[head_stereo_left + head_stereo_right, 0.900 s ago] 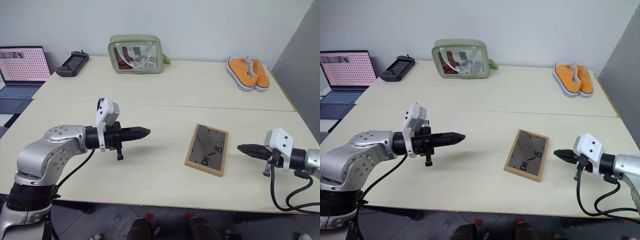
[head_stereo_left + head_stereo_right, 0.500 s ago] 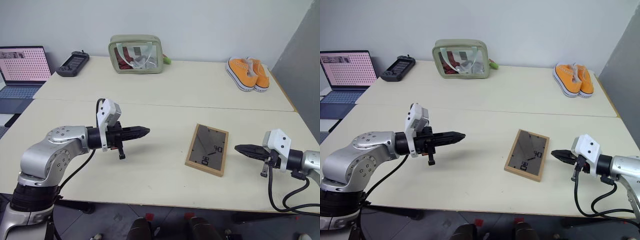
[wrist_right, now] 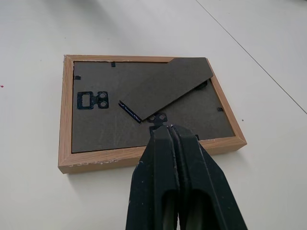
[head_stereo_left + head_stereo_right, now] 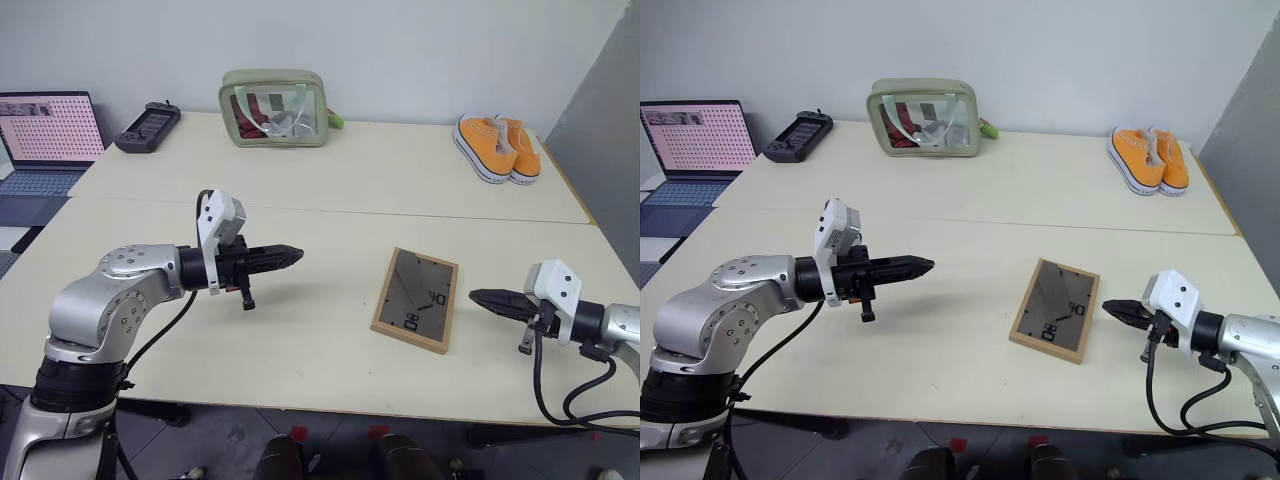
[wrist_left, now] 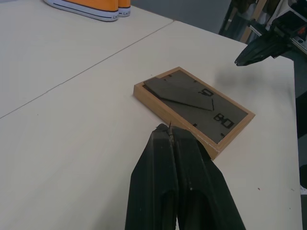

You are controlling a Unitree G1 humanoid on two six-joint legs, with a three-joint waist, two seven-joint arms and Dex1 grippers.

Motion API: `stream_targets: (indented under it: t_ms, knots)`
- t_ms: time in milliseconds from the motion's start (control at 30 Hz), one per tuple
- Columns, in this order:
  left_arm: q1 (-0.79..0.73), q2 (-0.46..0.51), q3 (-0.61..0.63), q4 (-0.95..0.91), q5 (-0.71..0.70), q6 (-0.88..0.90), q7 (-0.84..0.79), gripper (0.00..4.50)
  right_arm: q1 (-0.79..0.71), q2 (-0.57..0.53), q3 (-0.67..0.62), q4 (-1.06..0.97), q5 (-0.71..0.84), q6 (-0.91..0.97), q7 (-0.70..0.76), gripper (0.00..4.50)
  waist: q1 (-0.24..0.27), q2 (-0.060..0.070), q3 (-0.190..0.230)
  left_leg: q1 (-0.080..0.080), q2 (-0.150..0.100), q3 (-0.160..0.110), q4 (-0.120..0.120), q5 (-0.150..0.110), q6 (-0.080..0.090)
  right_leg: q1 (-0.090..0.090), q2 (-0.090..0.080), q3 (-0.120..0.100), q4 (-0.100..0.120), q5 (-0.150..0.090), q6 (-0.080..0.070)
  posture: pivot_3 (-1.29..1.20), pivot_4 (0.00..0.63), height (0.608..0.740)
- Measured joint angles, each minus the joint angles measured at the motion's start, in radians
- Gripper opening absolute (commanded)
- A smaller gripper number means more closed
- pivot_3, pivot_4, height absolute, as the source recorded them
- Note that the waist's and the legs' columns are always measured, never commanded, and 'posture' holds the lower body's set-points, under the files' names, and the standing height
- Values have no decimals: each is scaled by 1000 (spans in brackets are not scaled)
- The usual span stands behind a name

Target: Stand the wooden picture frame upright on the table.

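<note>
Head view: both tools (image 4: 290, 254) (image 4: 482, 297) level, closed

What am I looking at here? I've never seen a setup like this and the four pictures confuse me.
It is a two-armed robot. Two pictures come from its head, looking down; the other two come from cameras on its wrists. The left gripper and right gripper are both shut and hold nothing. Between them the wooden picture frame lies flat, dark back up, on the table. Farther back are orange shoes, a green pouch, a game controller and a laptop.
</note>
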Motion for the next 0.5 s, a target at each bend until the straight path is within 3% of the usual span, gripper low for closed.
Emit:
stream_targets:
  t_ms: [267, 500]
  knots:
    - [-42, -43, -51, 63, 31, -25, -27, 0, 14, 10, -7, -15, -14, 2, -58, 41, 0, 0, 0, 1, 0, 0, 2, 0, 0, 0, 0, 0, 3, 0, 0, 0, 150, 740]
    - [-166, -179, -197, 374, 185, -165, -87, 0, -54, 100, 16, 67, -123, -4, -215, 41, 0, 0, 0, -1, -1, -1, 9, 0, 0, 0, 1, 0, 6, 0, 0, 0, 150, 740]
